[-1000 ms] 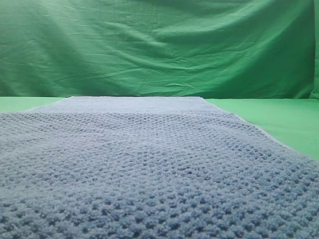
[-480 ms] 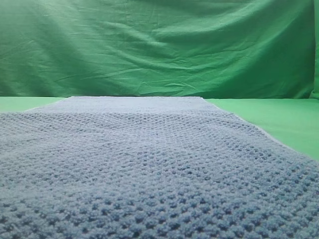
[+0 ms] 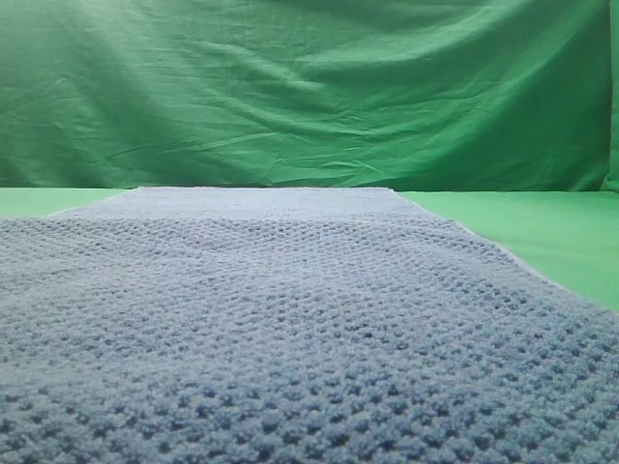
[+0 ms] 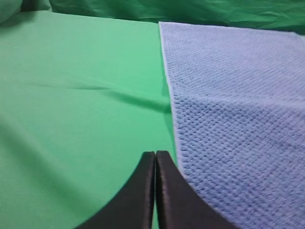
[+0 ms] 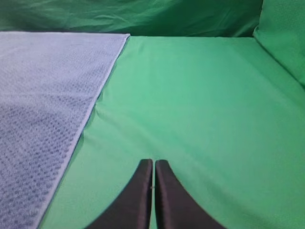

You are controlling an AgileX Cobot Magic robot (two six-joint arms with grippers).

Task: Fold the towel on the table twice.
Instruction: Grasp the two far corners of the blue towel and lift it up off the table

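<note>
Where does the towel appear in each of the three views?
Exterior high: the towel fills the lower half.
Left wrist: right side, beside the shut left gripper.
Right wrist: left side, left of the shut right gripper.
Shared landmark: the green table.

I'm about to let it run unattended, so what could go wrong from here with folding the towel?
1. Both the left end effector and the right end effector are shut and hang over bare table, beside the towel. If they descend as they are, they may miss the edges.
2. The towel looks thick, so a shallow pinch might slip.
3. The table cover shows a crease that could get pinched too.
</note>
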